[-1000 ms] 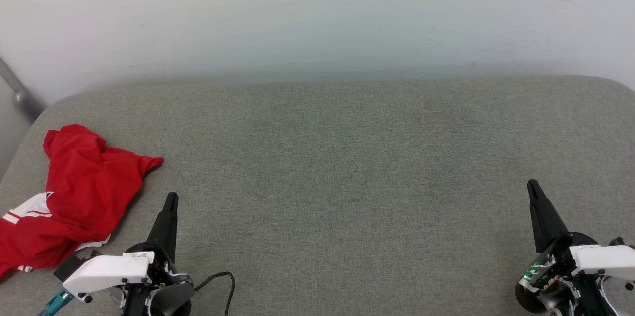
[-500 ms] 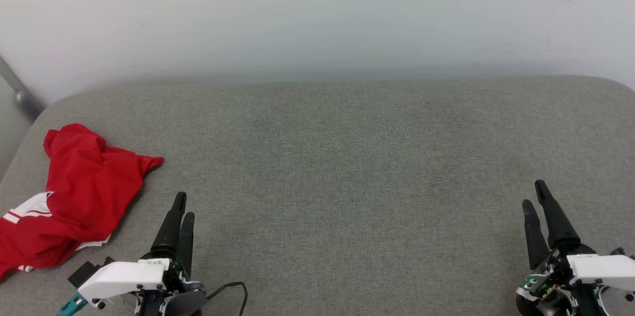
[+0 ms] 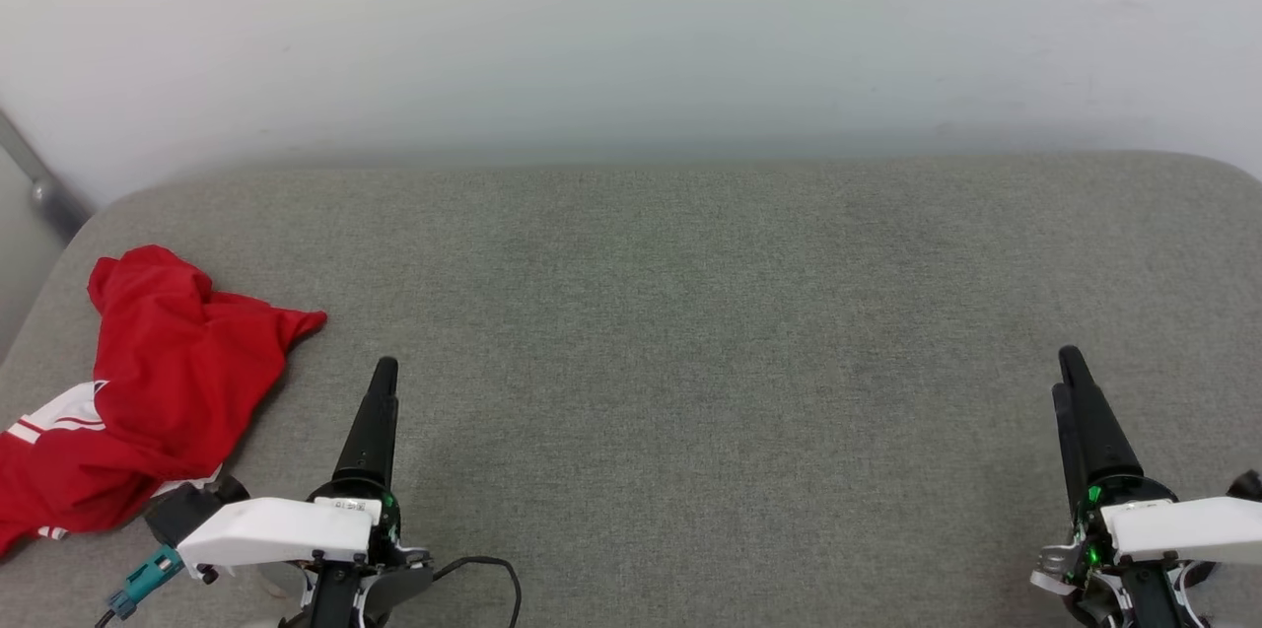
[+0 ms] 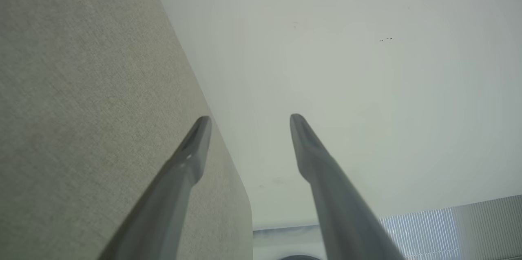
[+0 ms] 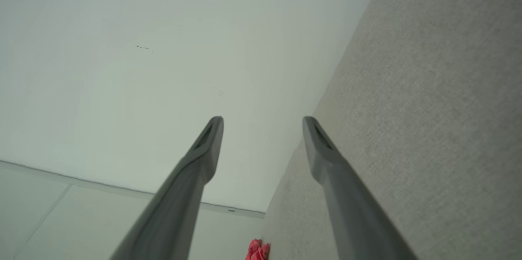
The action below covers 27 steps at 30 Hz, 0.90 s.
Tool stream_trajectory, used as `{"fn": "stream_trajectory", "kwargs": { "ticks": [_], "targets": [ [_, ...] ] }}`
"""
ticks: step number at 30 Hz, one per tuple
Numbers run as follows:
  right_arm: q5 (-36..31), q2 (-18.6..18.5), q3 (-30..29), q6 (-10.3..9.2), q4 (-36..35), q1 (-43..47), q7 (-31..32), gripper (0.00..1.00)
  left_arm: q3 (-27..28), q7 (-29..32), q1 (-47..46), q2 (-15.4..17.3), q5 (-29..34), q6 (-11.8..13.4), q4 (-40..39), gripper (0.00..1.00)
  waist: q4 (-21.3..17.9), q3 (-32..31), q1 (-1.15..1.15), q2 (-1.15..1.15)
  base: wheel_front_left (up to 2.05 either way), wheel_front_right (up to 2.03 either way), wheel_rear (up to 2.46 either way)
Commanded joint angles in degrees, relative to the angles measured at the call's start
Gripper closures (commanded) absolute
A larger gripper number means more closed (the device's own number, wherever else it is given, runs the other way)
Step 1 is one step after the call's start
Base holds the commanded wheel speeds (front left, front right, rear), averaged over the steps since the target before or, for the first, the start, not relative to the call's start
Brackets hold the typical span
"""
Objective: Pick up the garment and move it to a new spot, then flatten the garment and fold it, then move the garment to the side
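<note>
Loosely crumpled red garment [image 3: 168, 382], white sleeve [image 3: 61, 408], round-cornered grey woven pad [image 3: 690, 313].

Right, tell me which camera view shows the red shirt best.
The head view: the red shirt lies crumpled at the left end of the grey cushion, a white sleeve showing. The right wrist view catches a small red scrap of it at its bottom edge. The left wrist view faces the wall.

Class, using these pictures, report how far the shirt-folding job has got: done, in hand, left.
Done: nothing visible; the red jersey lies crumpled at the left edge of the grey cushion. In hand: nothing held; left gripper and right gripper stand open, apart from it. Left: pick up, move, flatten, fold, set aside.
</note>
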Motion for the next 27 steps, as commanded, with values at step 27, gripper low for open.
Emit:
{"fn": "stream_trajectory", "kwargs": {
  "ticks": [27],
  "targets": [
    [-39.42,0.0,2.08,0.0,-7.13,1.26,-0.91,0.0,-5.22,-6.09,-2.08,0.23,38.1,1.39,-1.04,0.0,0.01,-0.18,0.0,0.0,0.0,0.0,0.0]
  ]
}}
